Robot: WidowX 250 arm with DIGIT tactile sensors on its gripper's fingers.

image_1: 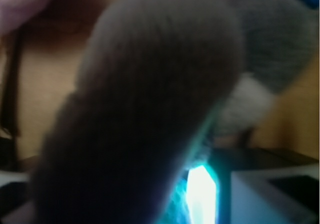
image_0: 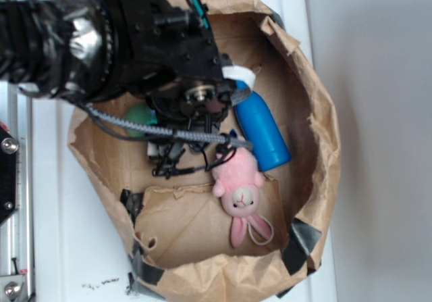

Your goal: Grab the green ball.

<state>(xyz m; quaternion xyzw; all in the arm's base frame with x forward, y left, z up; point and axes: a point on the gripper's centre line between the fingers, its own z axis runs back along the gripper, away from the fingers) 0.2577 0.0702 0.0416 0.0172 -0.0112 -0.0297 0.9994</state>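
1. I see one crumpled brown paper bag point(image_0: 317, 146) holding everything.
2. One black robot arm point(image_0: 101, 38) reaches in from its left rim; the gripper point(image_0: 177, 155) points down, jaw state unreadable.
3. One blue plastic bottle point(image_0: 264, 132), near the bag's upper right wall.
4. One pink plush bunny point(image_0: 239, 190), mid-bag.
5. One mint-green ribbed ball point(image_0: 140, 119), partly hidden under the arm, near the left wall.

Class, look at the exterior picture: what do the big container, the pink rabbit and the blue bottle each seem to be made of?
Container: brown paper, matte, going by its creased walls and torn rim, patched with dark tape.
Pink rabbit: plush fabric; soft, fuzzy outline, floppy ears.
Blue bottle: probably plastic; smooth, even colour, faint sheen.
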